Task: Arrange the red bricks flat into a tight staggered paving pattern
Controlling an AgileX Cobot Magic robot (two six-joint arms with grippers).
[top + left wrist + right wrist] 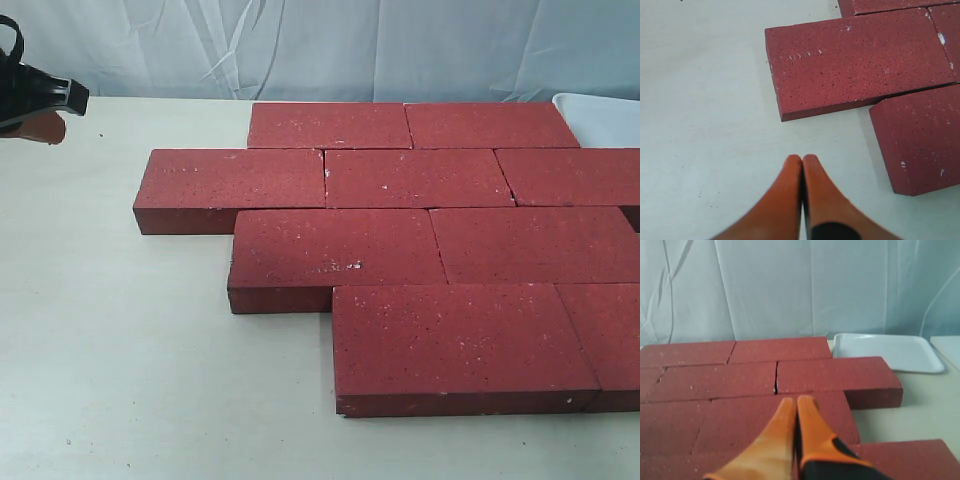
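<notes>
bricks (380,245) lie flat in four staggered rows across the centre and right of the frame, so paving looks nearly done; left gripper (802,161) and right gripper (796,402), both clenched empty, likely need only nudge remaining seams tight.

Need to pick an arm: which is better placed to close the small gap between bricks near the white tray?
Right, I'd say. The right gripper, shut, hangs over the red bricks just before that gap; the left gripper is over bare table off the pattern's left edge.
</notes>
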